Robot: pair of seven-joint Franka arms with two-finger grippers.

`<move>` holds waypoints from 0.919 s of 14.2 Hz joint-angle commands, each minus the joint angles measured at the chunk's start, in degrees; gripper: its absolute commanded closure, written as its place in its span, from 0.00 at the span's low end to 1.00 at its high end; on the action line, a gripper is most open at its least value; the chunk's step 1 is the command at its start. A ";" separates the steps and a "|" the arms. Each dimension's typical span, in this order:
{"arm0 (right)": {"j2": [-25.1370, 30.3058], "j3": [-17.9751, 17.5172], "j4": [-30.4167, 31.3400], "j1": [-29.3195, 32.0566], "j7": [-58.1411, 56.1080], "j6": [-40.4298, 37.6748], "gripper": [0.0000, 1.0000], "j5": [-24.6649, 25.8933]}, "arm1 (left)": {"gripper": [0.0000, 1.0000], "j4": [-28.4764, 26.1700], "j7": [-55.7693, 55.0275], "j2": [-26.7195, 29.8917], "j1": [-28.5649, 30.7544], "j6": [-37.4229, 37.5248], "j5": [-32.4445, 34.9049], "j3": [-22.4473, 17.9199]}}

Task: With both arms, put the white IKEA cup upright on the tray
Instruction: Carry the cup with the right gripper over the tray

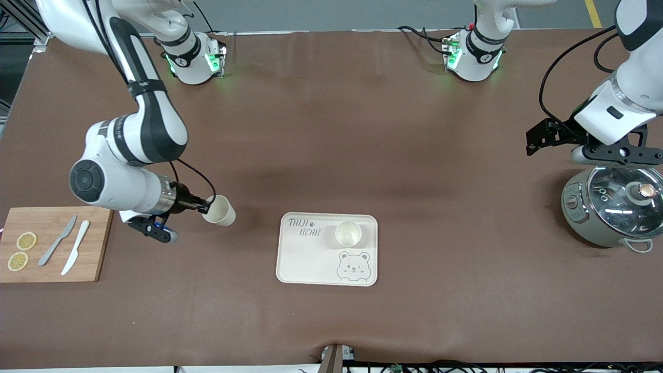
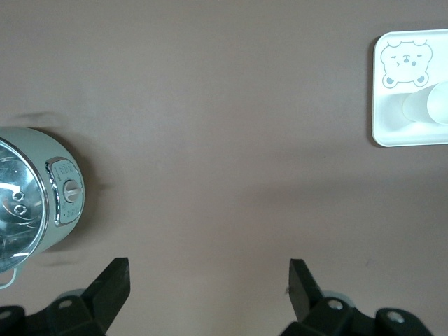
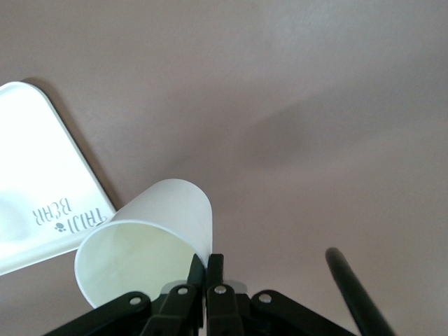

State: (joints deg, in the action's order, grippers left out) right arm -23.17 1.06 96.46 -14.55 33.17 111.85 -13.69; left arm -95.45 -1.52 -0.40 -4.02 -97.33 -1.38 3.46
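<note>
Gripping a cup beside the tray

Starting at the right arm's end of the table (image 1: 331, 155), a wooden cutting board (image 1: 93, 259) carries two lemon slices (image 1: 22, 250) and two knives (image 1: 67, 247). Just beside the board, the right end effector (image 1: 205, 207) is pinched shut on the rim of a white cup (image 1: 219, 210); the cup is tilted on its side, its mouth turned back toward the fingers. In the right wrist view the closed fingers (image 3: 215, 280) clamp the cup (image 3: 150, 241) wall, one inside and one outside.

Midway along the table lies the cream tray (image 1: 305, 264) with its bear drawing. A second white cup (image 1: 347, 233) stands upright on it, near the lettering.

At the left arm's end, the left end effector (image 1: 541, 137) waits with its fingers (image 2: 112, 283) spread wide and empty, just above a lidded cooker pot (image 1: 611, 207).
</note>
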 commanded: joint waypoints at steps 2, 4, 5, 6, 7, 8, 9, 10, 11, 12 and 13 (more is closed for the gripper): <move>-3.28 0.34 -5.05 -3.99 10.67 -0.58 1.00 -1.25 | 0.00 0.70 1.16 -0.12 1.03 0.65 -0.29 0.50; -3.81 0.34 -5.32 -6.01 14.19 -0.32 1.00 -1.25 | 0.00 1.14 1.16 -0.47 0.94 0.56 -0.29 0.50; -3.99 0.34 -5.75 -6.28 15.43 -0.23 1.00 -1.34 | 0.00 1.14 1.16 -0.48 0.94 0.56 -0.29 0.50; -4.43 0.34 -6.19 -6.80 16.31 -0.23 1.00 -1.60 | 0.00 1.23 1.16 -0.39 0.94 0.56 -0.29 0.50; -4.95 0.34 -6.81 -7.51 18.32 -0.23 1.00 -1.52 | 0.00 1.23 1.08 -0.30 0.94 0.56 -0.29 0.50; -5.83 0.34 -7.42 -8.12 20.34 -0.23 1.00 -1.60 | 0.00 1.23 1.08 -0.13 0.94 0.65 -0.29 0.50; -6.62 0.34 -8.04 -9.00 22.19 -0.06 1.00 -1.52 | 0.00 1.32 1.08 -0.04 0.94 0.74 -0.38 0.50; -7.85 0.34 -9.26 -9.96 23.95 0.56 1.00 -1.52 | 0.00 1.32 1.08 -0.04 0.86 0.74 -0.38 0.50; -8.90 0.34 -10.14 -11.02 25.88 1.43 1.00 -1.52 | 0.00 1.41 1.08 -0.04 0.85 0.65 -0.38 0.50; -10.04 0.34 -10.76 -11.81 27.72 2.66 1.00 -1.52 | 0.00 1.41 1.08 -0.12 0.85 0.65 -0.38 0.50; -11.10 0.34 -11.55 -12.51 29.31 3.80 1.00 -1.52 | 0.00 1.50 1.08 -0.21 0.85 0.65 -0.38 0.59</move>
State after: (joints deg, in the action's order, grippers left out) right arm -30.89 1.00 88.73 -25.44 58.88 114.71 -14.24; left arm -94.91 -1.49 -0.46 -3.76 -97.33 -1.38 3.46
